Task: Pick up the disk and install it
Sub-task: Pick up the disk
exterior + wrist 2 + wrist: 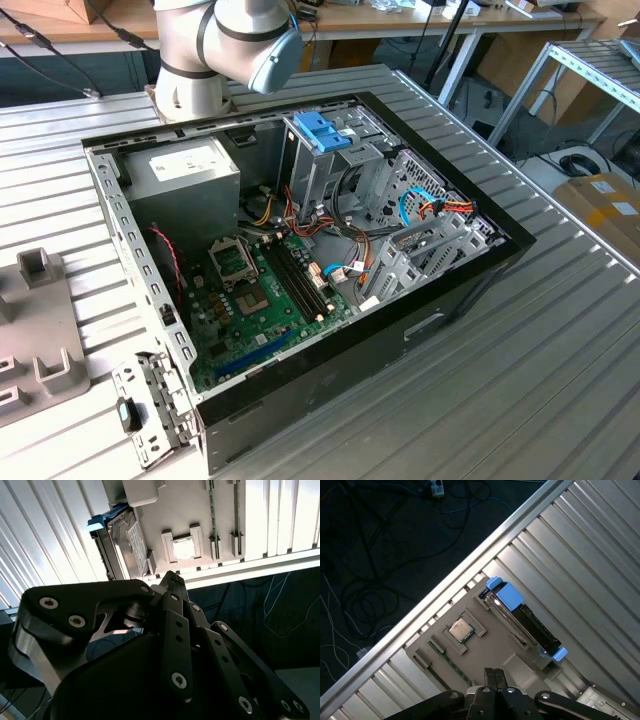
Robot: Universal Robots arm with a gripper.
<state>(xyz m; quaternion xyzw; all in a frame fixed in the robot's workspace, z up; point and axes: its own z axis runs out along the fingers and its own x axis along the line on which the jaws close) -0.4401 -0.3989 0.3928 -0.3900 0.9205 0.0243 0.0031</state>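
The disk (535,626) stands on edge in a slot of a grey fixture plate (492,642), its dark body framed by a light-blue carrier rail (510,594). In the second wrist view the disk (126,542) shows its white label, and the blue rail (102,521) sits at its end. My gripper (494,676) hovers above the plate, a short way from the disk and not touching it. Its fingertips (171,578) are pressed together with nothing between them. The open computer case (450,290) lies on the slatted table.
A processor chip (460,629) and a memory stick (451,664) also sit in the fixture plate. The table edge (470,555) runs close by, with cables on the floor beyond. Inside the case, a deeper-blue latch (322,130) tops the metal drive cage.
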